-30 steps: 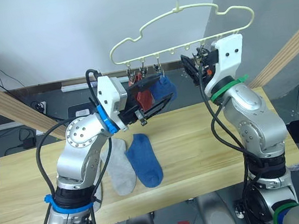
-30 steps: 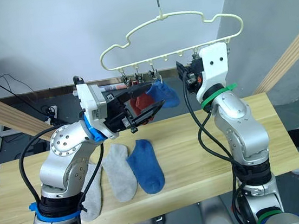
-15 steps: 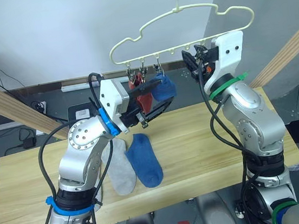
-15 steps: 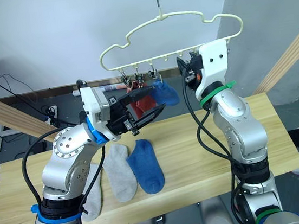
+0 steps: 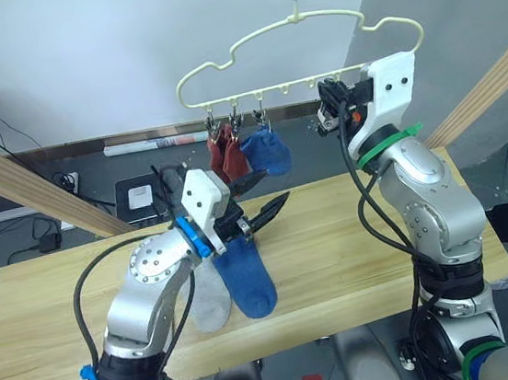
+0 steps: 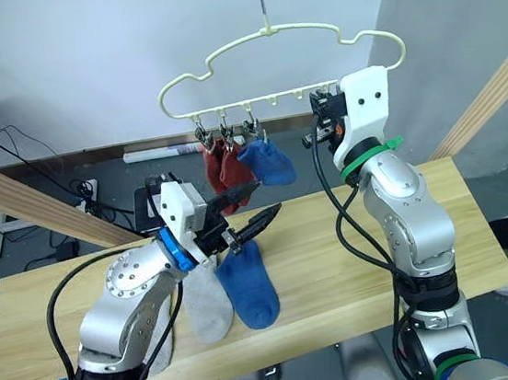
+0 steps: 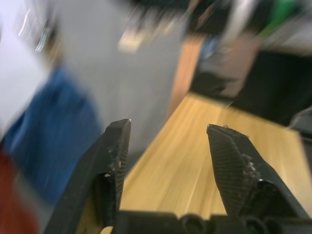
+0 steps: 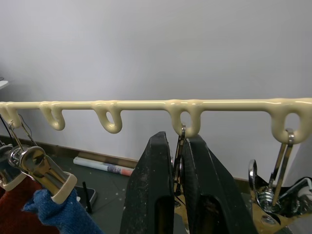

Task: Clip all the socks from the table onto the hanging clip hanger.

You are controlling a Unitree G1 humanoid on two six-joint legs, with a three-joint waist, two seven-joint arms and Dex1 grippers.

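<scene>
Left claw (image 5: 257, 199): black fingers spread, empty.
Right claw (image 8: 178, 195): pinching silver metal clip (image 8: 180, 146).
Next sock: royal blue knit ankle sock (image 5: 245, 279) below left claw on pale wooden bench (image 5: 336, 254).
Handling: likely soft, light; take the cuff.

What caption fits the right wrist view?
Right gripper pinching a silver metal clip hanging from the pale yellow-green wire clip hanger.
</scene>
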